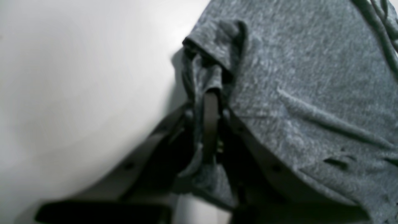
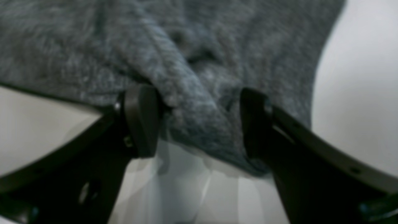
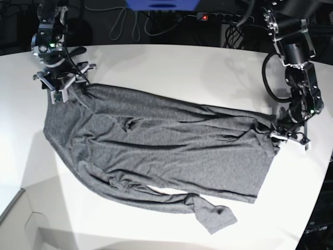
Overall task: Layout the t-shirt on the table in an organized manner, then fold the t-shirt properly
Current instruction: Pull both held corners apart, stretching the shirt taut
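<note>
Under L wrist cam, pinched t-shirt (image 1: pixel 311 77) fold.

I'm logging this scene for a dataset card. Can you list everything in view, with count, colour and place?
t-shirt: one, heather dark grey, spread wrinkled across the table's middle, one sleeve bunched at the near edge.
table: one, white, under everything.
cables: several, dark, behind the table's far edge.
left gripper: one, black, at the shirt's end on the base view's right, fingers shut on fabric.
right gripper: one, black, at the shirt's corner on the base view's left, fingers open around a fold.
</note>
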